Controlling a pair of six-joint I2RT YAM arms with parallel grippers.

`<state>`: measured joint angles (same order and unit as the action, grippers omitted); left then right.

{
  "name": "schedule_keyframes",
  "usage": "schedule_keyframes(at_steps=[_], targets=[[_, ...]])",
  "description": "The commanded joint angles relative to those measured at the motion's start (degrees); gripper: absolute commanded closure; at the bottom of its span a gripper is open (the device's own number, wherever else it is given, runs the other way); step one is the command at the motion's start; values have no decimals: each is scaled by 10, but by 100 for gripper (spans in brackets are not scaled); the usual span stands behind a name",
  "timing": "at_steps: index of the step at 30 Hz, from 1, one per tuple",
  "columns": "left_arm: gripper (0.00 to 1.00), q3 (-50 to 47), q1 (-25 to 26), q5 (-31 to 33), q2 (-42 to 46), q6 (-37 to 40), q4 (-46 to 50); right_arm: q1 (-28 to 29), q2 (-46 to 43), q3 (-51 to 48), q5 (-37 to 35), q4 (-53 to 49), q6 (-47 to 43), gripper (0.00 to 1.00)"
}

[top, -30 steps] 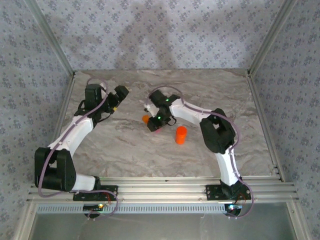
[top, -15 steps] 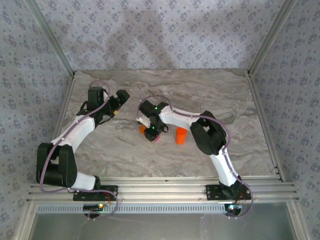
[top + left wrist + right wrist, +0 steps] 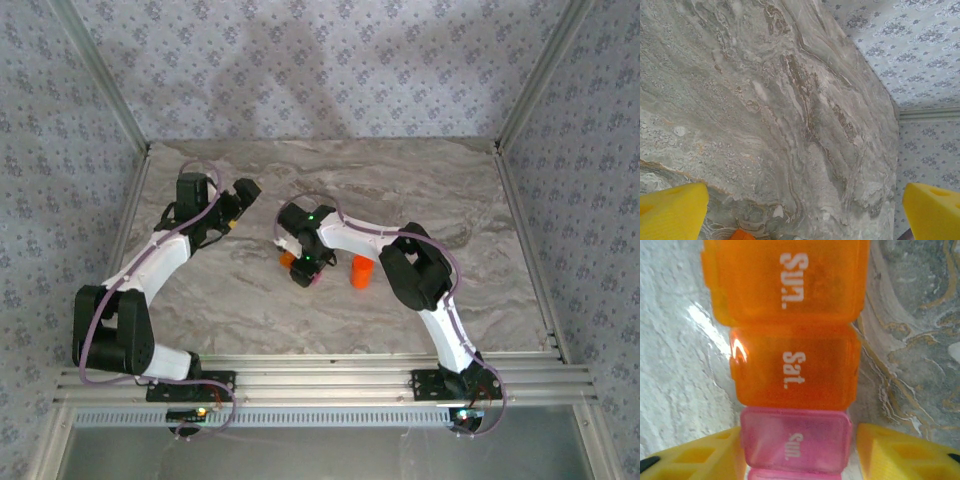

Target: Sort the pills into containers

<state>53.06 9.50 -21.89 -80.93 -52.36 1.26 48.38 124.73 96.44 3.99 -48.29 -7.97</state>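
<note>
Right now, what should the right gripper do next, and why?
Probably lift the right gripper straight up: its fingers sit either side of the pink compartment, which looks shut, and must clear it before it can be opened.

From where I stood, the only writing sat on three small translucent lids lined up in a row in the right wrist view. The far orange lid read "Sun." in bold white letters. The middle orange lid, touching it, read "Sat." in the same white print. The pink lid, nearest the camera, carried a smaller, fainter white "sun." All three words lay turned on their sides, running top to bottom. In the overhead view any print was too small to read.
</note>
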Motion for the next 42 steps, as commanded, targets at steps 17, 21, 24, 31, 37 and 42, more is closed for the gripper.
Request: schedule_keyframes(at_steps=[17, 21, 24, 31, 37, 42], targets=[[1, 20, 3, -26, -9, 36, 23, -97, 24, 99, -81, -89, 70, 38], [1, 34, 6, -25, -15, 62, 55, -121, 6, 104, -40, -89, 98, 37], [1, 60, 16, -6, -26, 110, 120, -138, -13, 94, 8, -73, 122, 37], [1, 119, 75, 82, -63, 254, 273, -151, 9, 109, 63, -60, 151, 31], [1, 122, 124, 155, -75, 313, 306, -144, 31, 110, 64, -56, 153, 30], [1, 128, 159, 189, -90, 346, 318, -139, 41, 110, 66, -53, 153, 29]])
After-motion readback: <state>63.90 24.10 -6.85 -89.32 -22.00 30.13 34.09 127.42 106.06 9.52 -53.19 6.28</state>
